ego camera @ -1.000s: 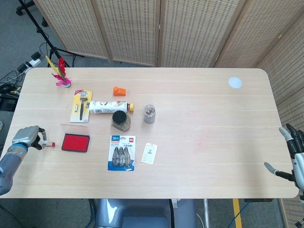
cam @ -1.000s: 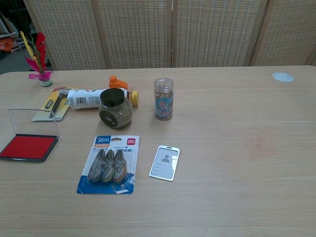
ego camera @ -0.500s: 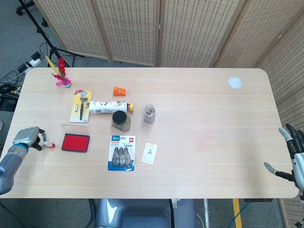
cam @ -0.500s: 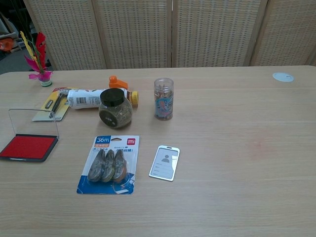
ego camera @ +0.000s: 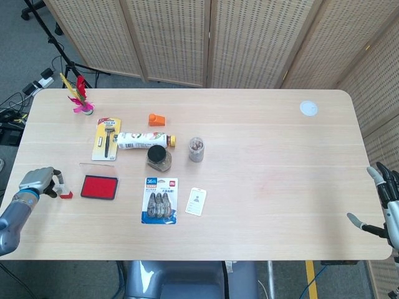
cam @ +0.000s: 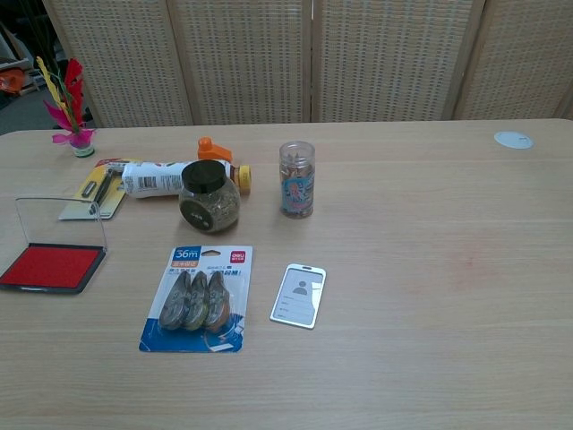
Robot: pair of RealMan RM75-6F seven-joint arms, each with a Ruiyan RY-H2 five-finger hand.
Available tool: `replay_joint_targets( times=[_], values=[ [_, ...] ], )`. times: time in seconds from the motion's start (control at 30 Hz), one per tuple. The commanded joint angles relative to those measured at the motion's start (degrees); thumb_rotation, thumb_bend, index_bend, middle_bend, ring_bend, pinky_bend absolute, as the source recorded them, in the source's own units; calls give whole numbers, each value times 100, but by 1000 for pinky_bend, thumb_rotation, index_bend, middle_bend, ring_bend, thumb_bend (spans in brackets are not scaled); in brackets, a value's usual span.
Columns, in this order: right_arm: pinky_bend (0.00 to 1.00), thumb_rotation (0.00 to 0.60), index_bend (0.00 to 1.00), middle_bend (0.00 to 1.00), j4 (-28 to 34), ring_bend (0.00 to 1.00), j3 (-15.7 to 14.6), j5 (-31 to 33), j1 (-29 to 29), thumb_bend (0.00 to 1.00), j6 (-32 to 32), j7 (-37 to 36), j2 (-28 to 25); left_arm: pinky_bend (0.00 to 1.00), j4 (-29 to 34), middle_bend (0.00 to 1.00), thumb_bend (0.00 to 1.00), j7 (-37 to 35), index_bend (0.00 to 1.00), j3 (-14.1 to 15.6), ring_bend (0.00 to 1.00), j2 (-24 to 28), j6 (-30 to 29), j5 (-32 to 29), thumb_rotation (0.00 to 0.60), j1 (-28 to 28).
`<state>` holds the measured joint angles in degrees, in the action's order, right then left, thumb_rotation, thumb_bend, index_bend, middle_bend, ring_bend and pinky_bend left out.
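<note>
Left robot hand point(ego camera: 38, 181) beside ink pad point(ego camera: 99, 187)

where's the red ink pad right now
The red ink pad lies open near the table's left edge in the head view, just right of the left robot hand and left of the correction tape pack.

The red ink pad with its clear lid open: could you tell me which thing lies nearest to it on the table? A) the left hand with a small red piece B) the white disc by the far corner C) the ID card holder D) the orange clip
A: the left hand, holding a small red piece, sits just beside the red ink pad at the table's left edge; the other things lie farther off.
</note>
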<state>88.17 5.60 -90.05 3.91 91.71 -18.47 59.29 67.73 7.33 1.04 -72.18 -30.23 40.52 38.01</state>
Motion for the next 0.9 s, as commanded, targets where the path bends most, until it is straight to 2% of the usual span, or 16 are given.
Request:
replay_joint_targets(
  times=[0.03, 0.73, 0.9],
  values=[
    [0, 600, 0, 0, 0, 0, 0, 0, -1, 0, 1, -3, -1, 945, 50, 991, 388, 26, 528, 18, 976, 28, -27, 11, 600, 1],
    [0, 600, 0, 0, 6, 0, 9, -13, -15, 0, 46, -48, -12, 944, 853, 972, 362, 253, 486, 155, 968, 482, -421, 198, 600, -46],
    [0, 600, 0, 0, 13, 0, 10, -20, -25, 0, 68, -72, -23, 940, 1084, 921, 362, 148, 472, 79, 965, 639, -630, 337, 600, -128]
  ],
)
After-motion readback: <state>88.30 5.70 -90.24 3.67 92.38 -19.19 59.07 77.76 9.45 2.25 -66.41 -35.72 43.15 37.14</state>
